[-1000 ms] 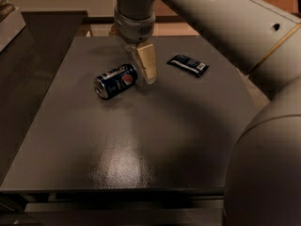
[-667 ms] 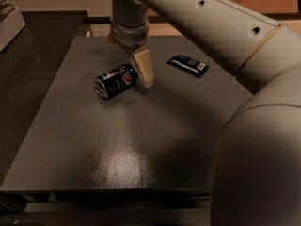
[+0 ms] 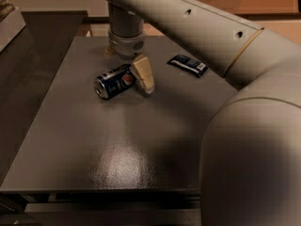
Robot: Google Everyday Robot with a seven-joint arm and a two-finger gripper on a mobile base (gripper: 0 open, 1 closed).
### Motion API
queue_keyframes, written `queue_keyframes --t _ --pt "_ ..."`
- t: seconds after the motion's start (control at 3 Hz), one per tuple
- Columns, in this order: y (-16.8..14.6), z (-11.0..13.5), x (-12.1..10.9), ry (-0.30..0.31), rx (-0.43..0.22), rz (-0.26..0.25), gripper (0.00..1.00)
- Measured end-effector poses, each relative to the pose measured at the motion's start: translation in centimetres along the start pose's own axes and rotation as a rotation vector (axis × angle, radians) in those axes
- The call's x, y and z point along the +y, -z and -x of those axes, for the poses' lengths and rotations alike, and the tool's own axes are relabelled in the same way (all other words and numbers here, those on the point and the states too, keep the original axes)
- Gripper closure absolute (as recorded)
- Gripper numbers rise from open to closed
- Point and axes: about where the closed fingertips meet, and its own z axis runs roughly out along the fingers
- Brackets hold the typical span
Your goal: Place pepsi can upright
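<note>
The pepsi can (image 3: 114, 82) lies on its side on the dark grey table (image 3: 122, 145), towards the back middle, with its silver end facing front left. My gripper (image 3: 133, 72) hangs straight down from the wrist right over the can's right end. It is open. One tan finger (image 3: 143, 74) stands against the can's right end; the other is mostly hidden behind the wrist and the can. The can is not lifted.
A flat dark blue snack packet (image 3: 188, 65) lies on the table right of the gripper. My large arm (image 3: 244, 126) fills the right side of the view. A lower shelf edge shows at the far left (image 3: 9, 27).
The gripper has moved down and slightly left, closer to the can's right end. The can and the packet have not moved.
</note>
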Motion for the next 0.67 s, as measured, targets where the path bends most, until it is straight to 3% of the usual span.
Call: queue_keyframes --t 0.33,0.67 --pt "-0.32 0.37 0.04 0.009 0.005 0.029 0.14" --pt "-0.54 1.04 -0.09 0.01 0.002 0.055 0.35"
